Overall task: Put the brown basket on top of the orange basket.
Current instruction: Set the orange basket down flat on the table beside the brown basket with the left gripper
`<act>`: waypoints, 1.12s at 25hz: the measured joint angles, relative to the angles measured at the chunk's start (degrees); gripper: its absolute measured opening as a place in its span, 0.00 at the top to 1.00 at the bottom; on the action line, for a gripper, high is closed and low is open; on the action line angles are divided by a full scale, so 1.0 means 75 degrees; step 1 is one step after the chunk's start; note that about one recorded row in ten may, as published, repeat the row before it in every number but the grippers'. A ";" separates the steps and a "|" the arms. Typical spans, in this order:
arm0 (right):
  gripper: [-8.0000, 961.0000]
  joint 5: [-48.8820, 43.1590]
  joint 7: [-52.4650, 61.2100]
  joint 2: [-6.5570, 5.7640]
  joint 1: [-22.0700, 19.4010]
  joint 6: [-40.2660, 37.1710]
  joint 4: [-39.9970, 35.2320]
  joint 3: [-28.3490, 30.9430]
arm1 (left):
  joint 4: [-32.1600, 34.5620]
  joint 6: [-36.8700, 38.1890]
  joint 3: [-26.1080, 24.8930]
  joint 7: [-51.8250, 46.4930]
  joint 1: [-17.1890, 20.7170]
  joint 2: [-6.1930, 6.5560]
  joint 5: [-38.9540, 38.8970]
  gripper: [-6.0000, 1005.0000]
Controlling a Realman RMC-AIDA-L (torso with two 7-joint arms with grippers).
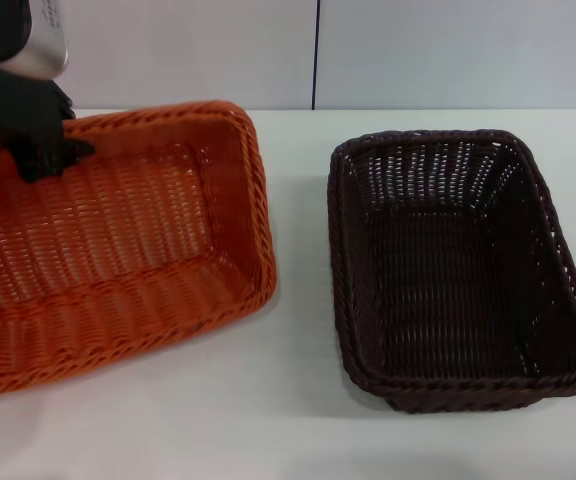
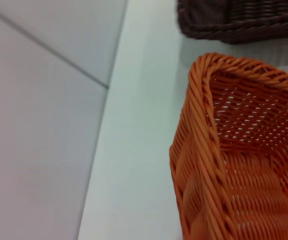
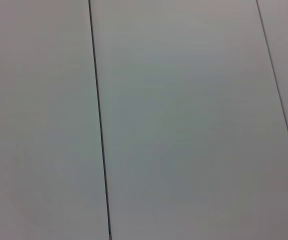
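A: What is closest to us on the white table [image 1: 298,420]?

B: Two baskets, side by side but not touching. The orange basket [image 1: 118,250] is on the robot's left. The brown basket [image 1: 458,270] is on the right, well apart from the left gripper [image 1: 53,150]. It sits flat and open side up.

A: Is the orange one flat too?

B: No. It is tipped, with its far side lifted.

A: Where is the left gripper?

B: At the far back rim of the orange basket, near the middle of that rim. The black fingers [image 1: 38,160] reach over the rim, so it looks like it is holding the orange basket there.

A: What does the left wrist camera see?

B: One corner of the orange basket up close, and a bit of the brown basket farther off.

A: And the right gripper?

B: It is not in sight. Its camera sees only a pale wall [image 3: 184,125] with thin dark lines.
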 joint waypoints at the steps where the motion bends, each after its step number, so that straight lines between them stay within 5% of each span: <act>1: 0.15 0.0000 0.0000 0.0000 0.0000 0.0000 0.0000 0.0000 | -0.0029 -0.0056 0.0042 0.0155 -0.0002 -0.0016 -0.0013 0.85; 19: 0.15 -0.0006 0.0000 0.0009 -0.0057 0.0024 0.0023 -0.0059 | -0.0045 -0.0269 0.0984 0.0787 -0.0357 -0.0049 -0.0235 0.85; 28: 0.15 -0.0006 0.0000 0.0008 -0.0076 0.0056 0.0023 -0.0059 | 0.0699 -0.0158 0.1085 0.0778 -0.0780 -0.0059 -0.0385 0.85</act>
